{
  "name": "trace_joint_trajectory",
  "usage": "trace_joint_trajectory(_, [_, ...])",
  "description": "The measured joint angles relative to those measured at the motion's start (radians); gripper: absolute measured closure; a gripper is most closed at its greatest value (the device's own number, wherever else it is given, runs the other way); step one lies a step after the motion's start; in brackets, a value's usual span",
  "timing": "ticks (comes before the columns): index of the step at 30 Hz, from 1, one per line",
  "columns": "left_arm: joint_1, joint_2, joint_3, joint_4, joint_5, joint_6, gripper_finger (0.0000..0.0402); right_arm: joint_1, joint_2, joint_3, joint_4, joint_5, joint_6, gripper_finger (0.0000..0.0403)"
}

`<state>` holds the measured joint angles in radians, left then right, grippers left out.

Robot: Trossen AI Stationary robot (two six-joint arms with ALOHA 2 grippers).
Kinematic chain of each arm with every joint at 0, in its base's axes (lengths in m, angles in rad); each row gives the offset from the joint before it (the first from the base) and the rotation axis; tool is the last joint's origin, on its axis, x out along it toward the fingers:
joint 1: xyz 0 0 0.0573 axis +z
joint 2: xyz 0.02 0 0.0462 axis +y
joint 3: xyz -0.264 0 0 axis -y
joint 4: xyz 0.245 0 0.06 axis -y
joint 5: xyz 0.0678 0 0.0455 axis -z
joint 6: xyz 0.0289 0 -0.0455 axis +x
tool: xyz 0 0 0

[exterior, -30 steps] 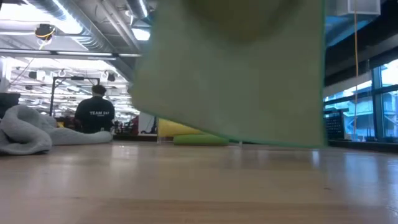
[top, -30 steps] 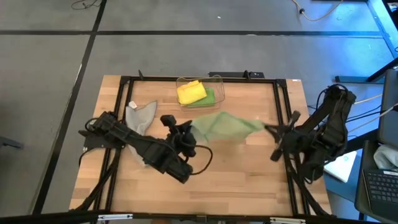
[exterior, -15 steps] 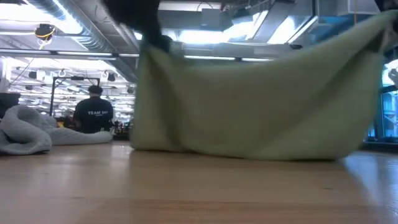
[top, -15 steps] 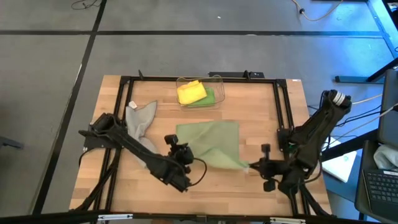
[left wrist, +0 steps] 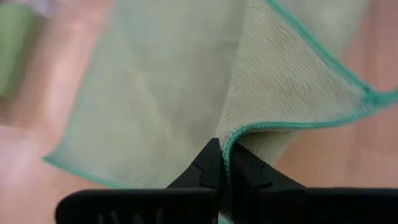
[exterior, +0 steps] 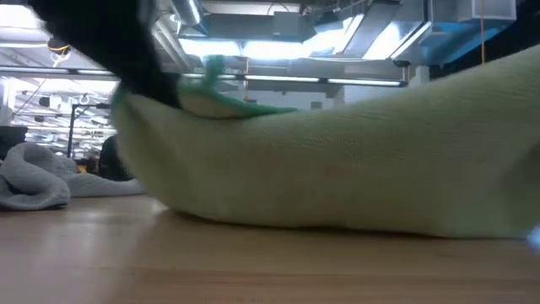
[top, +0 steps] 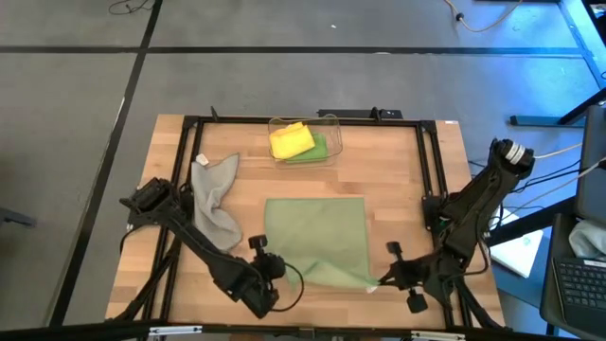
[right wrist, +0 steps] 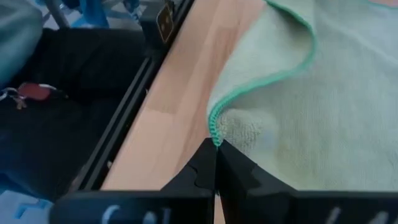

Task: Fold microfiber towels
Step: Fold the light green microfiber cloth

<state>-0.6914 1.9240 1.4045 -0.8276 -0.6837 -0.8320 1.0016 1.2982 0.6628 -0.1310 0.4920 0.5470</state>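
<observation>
The left claw [top: 268, 269] is clamped on one near corner of the pale sage towel [top: 317, 234], its two dark fingers [left wrist: 208, 171] pressed together with the teal-stitched hem pinched between them. The right claw [top: 389, 276] is likewise closed on the other near corner, the hem running straight into the seam between its fingers [right wrist: 205, 163].

Between the two claws the towel's near edge hangs slightly lifted and rumpled. Beyond both claws, away from the table's front edge, the rest of the cloth lies spread flat on the table [top: 398, 180]. Holding the two corners at once looks meant to keep the edge taut and square, so the cloth settles as an even sheet ready for a first fold. In the low view the sage towel bulges up off the wood in a soft hump, which suggests the near edge is not fully laid down.

Farther out from the left claw, toward that arm's base, the grey towel [top: 214, 194] lies crumpled, apart from the sage one. Well beyond both claws, at the far side of the table, the clear plastic bin [top: 329, 131] holds the yellow towel [top: 291, 140] resting on the bright green towel [top: 319, 147], out of the way of the working area.
</observation>
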Motion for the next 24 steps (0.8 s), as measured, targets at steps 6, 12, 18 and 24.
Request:
trace_joint_trajectory(6, [-0.026, 0.000, 0.000, 0.003, 0.098, 0.024, 0.0376, 0.000, 0.058, 0.000, 0.002, -0.026, 0.029, 0.0356])
trace_joint_trajectory(12, [-0.023, 0.000, 0.000, -0.001, 0.101, 0.025, 0.0360, 0.000, 0.091, 0.000, 0.000, -0.021, 0.080, 0.0282])
trace_joint_trajectory(18, [-0.022, 0.000, 0.000, -0.071, 0.128, 0.027, 0.0352, 0.000, 0.083, 0.000, 0.001, 0.051, 0.088, 0.0203])
trace_joint_trajectory(24, [-0.043, 0.000, -0.001, 0.003, 0.152, 0.145, 0.0352, 0.000, 0.082, 0.000, 0.001, 0.026, 0.135, 0.0168])
